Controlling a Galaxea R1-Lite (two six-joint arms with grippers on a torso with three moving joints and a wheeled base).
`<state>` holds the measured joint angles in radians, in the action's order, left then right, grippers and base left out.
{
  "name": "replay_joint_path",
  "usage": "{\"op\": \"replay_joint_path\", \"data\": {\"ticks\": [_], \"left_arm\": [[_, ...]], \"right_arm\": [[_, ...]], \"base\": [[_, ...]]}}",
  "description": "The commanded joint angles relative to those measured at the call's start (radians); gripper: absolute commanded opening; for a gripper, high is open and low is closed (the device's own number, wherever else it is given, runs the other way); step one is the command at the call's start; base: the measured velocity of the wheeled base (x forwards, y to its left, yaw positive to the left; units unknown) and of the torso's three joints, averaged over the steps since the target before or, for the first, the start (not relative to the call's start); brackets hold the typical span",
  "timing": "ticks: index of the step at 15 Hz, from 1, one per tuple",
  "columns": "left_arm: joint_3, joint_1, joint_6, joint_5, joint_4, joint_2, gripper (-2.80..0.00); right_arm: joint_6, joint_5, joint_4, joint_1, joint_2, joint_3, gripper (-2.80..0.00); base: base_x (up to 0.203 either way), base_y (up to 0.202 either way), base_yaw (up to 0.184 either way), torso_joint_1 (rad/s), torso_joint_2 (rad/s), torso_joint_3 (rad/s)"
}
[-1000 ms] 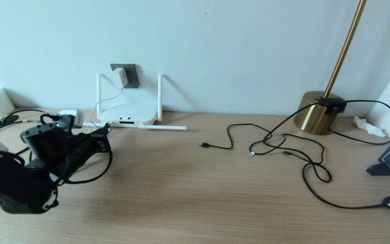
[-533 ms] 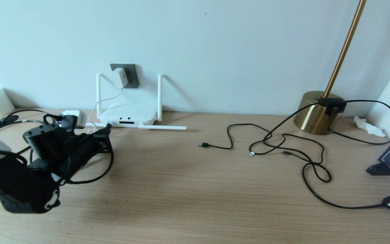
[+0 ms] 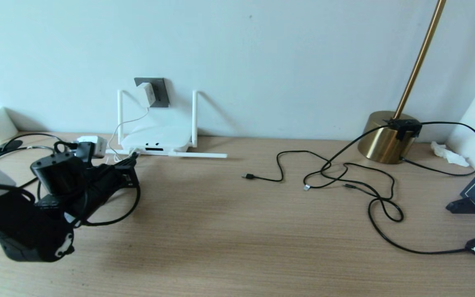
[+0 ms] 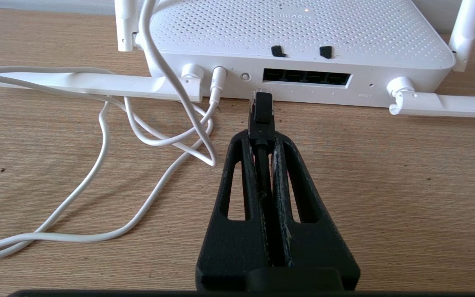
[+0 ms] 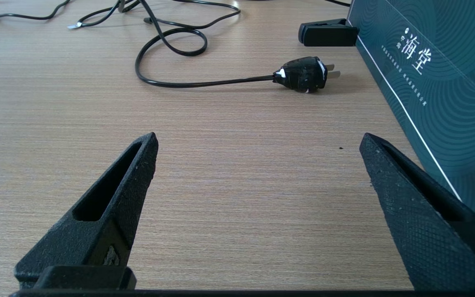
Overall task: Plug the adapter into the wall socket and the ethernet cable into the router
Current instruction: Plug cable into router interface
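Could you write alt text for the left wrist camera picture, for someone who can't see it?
The left gripper pinches a black ethernet cable, its connector just short of the row of dark ports on a white router. Thin white cord loops over the wooden table beside it.

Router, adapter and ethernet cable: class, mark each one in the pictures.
router [image 4: 303, 31], left wrist view, on its perforated top.
adapter [image 3: 146, 94], head view, on its white body at the wall socket.
ethernet cable [image 4: 262, 108], left wrist view, on its black connector.
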<state>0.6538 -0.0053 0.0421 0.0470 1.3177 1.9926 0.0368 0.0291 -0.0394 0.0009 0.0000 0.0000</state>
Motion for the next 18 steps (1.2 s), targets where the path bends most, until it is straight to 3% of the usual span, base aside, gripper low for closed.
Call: {"op": "replay_joint_path", "data": {"ticks": [1,18], "left_arm": [[0.0,-0.005,-0.001,0.001,0.008,0.002,-2.8],[0.04,-0.008,-0.035,-0.003,0.008,0.048,-2.8]], "right_arm": [[0.0,0.0,-0.001,0.001,0.002,0.011,0.0],[0.0,0.0,-0.001,0.001,0.0,0.011,0.0]], "base": [[0.0,0.0,0.0,0.0,0.0,0.0],[0.0,0.0,0.0,0.0,0.0,0.0]]}}
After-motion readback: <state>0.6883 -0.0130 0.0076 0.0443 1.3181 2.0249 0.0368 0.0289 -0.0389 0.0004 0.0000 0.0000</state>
